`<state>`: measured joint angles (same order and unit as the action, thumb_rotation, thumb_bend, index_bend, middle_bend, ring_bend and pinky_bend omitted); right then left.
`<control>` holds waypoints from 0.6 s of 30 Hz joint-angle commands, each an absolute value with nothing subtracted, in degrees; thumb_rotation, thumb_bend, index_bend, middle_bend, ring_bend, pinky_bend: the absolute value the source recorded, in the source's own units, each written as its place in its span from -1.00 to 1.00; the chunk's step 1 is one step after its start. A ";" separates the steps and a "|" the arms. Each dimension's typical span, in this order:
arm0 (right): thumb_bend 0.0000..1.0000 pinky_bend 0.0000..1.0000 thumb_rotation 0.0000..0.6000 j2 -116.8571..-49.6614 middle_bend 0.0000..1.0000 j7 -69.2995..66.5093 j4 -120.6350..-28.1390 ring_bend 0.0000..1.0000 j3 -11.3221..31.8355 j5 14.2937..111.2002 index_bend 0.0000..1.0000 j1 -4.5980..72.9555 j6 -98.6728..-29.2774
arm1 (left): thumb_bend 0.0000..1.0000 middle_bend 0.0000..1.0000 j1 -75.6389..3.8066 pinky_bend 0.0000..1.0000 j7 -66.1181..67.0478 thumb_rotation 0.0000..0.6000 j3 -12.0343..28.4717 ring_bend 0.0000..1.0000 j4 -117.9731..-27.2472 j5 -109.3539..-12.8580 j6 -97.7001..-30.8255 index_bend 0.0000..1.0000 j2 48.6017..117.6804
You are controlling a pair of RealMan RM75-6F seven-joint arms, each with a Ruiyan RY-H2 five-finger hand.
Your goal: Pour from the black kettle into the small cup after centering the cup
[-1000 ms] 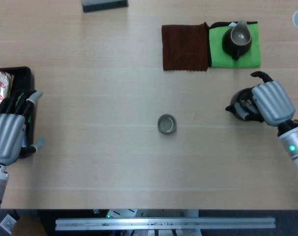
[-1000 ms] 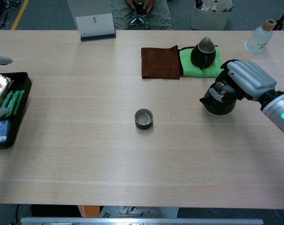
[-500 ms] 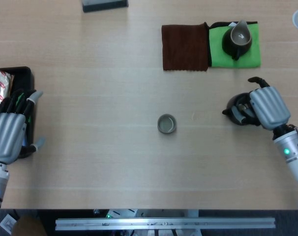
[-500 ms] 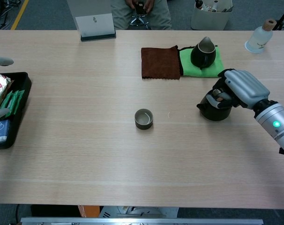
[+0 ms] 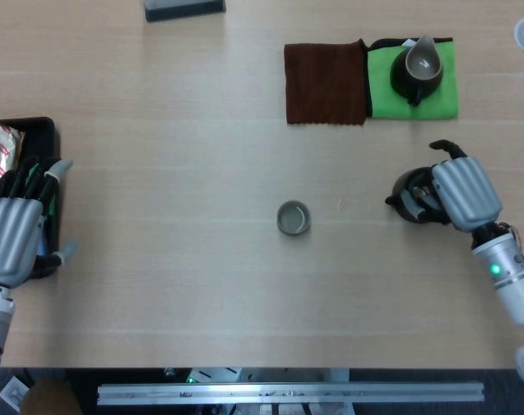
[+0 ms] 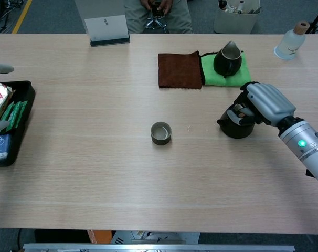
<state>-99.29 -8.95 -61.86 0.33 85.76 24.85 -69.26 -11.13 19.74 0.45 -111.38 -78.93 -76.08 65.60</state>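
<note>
In the head view, the small cup [image 5: 293, 218] stands upright near the middle of the tabletop [image 5: 175, 285], well apart from both hands. The black kettle [image 5: 411, 196] lies to its right, spout pointing left toward the cup, so the pour line runs straight along the kettle's spout-to-handle axis. The right hand [image 5: 459, 192] covers the kettle's right side, fingers [image 5: 435, 199] wrapped about the handle and grasping it. The left hand [image 5: 11, 235] sits far off at the left edge, over a black tray [image 5: 46, 130], fingers spread and holding nothing; the right hand is plainly nearer the cup.

In the chest view, the kettle [image 6: 234, 123] seems to rest on the tabletop, its spout level and aimed at the cup [image 6: 160, 133]. The right hand [image 6: 264, 103] clasps it from above and behind, forearm trailing down to the right. Only the left hand's fingertips [image 6: 1, 68] show at the frame's edge.
</note>
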 commanded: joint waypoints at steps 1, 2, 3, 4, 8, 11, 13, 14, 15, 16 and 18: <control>-0.27 -0.53 0.96 -99.47 0.83 -8.66 -61.82 0.93 0.37 85.84 1.00 24.78 -69.03 | -0.56 -0.76 -11.14 -0.71 19.73 1.00 0.44 -0.84 -111.37 -78.85 -76.07 -0.81 65.61; -0.27 -0.53 0.96 -99.51 0.83 -8.59 -61.86 0.93 0.38 85.86 1.00 24.73 -68.99 | -0.56 -0.76 -11.15 -0.71 19.71 1.00 0.44 -0.84 -111.35 -78.81 -76.05 -0.81 65.61; -0.27 -0.53 0.96 -99.55 0.82 -8.48 -61.92 0.92 0.43 85.83 1.00 24.68 -68.90 | -0.56 -0.76 -11.18 -0.71 19.72 1.00 0.42 -0.84 -111.35 -78.75 -75.98 -0.81 65.62; -0.28 -0.54 0.96 -99.53 0.81 -8.37 -62.02 0.91 0.46 85.80 1.00 24.64 -68.78 | -0.56 -0.76 -11.21 -0.71 19.75 1.00 0.41 -0.84 -111.35 -78.66 -75.90 -0.81 65.62; -0.33 -0.58 0.96 -99.24 0.77 -8.06 -62.62 0.85 0.55 85.64 0.99 24.58 -68.14 | -0.56 -0.76 -11.37 -0.71 19.90 1.00 0.46 -0.84 -111.48 -78.35 -75.70 -0.81 65.67; -0.51 -0.64 0.96 -98.76 0.70 -8.05 -63.26 0.77 0.53 85.56 0.91 24.56 -67.54 | -0.56 -0.76 -11.44 -0.71 19.93 1.00 0.52 -0.84 -111.51 -78.28 -75.73 -0.81 65.70; -0.68 -0.68 0.95 -98.34 0.66 -8.19 -63.76 0.70 0.56 85.52 0.85 24.57 -67.18 | -0.56 -0.76 -11.49 -0.71 19.97 1.00 0.53 -0.84 -111.49 -78.14 -75.68 -0.81 65.71; -0.77 -0.70 0.95 -98.14 0.63 -8.32 -64.00 0.66 0.54 85.49 0.82 24.59 -66.94 | -0.55 -0.76 -11.51 -0.71 19.99 1.00 0.53 -0.84 -111.49 -78.08 -75.64 -0.81 65.71; -0.84 -0.71 0.94 -97.93 0.61 -8.41 -64.24 0.63 0.52 85.50 0.79 24.60 -66.78 | -0.55 -0.76 -11.54 -0.71 19.99 1.00 0.53 -0.84 -111.49 -78.03 -75.61 -0.81 65.71; -0.89 -0.72 0.93 -97.70 0.59 -8.43 -64.47 0.60 0.55 85.53 0.77 24.61 -66.68 | -0.56 -0.76 -11.56 -0.71 20.00 1.00 0.53 -0.84 -111.50 -77.99 -75.58 -0.81 65.69; -0.95 -0.74 0.91 -97.35 0.57 -8.37 -64.74 0.55 0.59 85.57 0.75 24.63 -66.50 | -0.56 -0.76 -11.59 -0.71 19.97 1.00 0.55 -0.84 -111.55 -77.96 -75.62 -0.81 65.65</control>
